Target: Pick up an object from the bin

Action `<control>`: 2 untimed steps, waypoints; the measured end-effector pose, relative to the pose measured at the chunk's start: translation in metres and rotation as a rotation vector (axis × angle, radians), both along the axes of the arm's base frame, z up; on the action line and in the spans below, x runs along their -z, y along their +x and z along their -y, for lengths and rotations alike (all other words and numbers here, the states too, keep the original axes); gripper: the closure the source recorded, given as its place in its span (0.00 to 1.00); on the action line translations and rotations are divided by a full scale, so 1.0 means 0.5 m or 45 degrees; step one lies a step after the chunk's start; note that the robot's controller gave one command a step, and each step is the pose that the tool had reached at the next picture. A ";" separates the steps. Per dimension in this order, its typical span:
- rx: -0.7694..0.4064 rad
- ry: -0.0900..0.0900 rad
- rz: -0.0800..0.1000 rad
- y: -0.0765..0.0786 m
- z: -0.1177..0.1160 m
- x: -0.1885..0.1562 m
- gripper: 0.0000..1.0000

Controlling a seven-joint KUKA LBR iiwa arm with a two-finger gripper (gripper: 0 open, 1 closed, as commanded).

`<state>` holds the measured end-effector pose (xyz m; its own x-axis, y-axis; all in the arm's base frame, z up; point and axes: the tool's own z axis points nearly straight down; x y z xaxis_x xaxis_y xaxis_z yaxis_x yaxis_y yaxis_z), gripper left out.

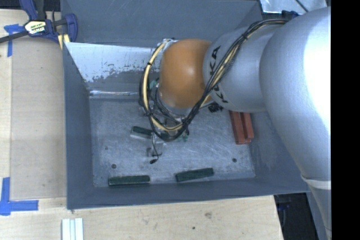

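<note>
My gripper reaches down below the orange wrist cover to the floor in the middle of the bin. A small grey-green strip lies just to its left, touching or nearly touching it; I cannot tell which. Two dark green flat bars lie along the front wall, one on the left and one on the right, both clear of the gripper. A reddish-brown block rests by the right wall, partly under the arm.
The arm and its cables cover the bin's back right part. Bare floor shows at the left and between the gripper and the two green bars.
</note>
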<state>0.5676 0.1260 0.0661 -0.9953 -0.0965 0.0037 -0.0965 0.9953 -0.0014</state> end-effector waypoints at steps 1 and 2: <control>0.002 0.004 0.008 0.003 -0.003 -0.010 1.00; -0.007 0.005 0.021 0.023 0.008 -0.309 1.00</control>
